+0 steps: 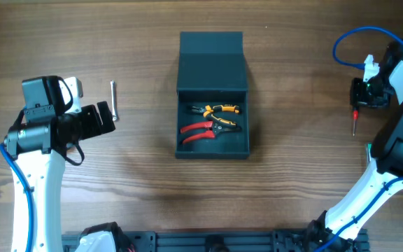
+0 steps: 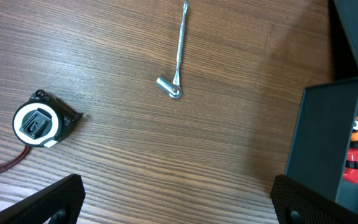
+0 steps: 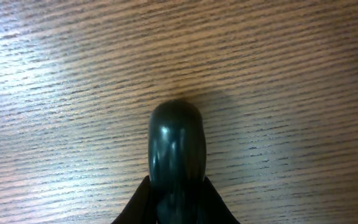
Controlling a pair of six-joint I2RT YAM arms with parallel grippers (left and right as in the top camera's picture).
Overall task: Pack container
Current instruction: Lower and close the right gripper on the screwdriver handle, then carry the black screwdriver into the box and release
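Container at centre of table, lid back, pliers inside. Left gripper spread, empty; right gripper clamped on dark-handled tool, well apart from container. Risk: tool slipping loose during carry.

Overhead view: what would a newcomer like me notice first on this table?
The dark open box in the middle of the table, with red-handled pliers and yellow-handled pliers lying inside. Next, the right gripper at the far right side, clamped on a dark-handled tool.
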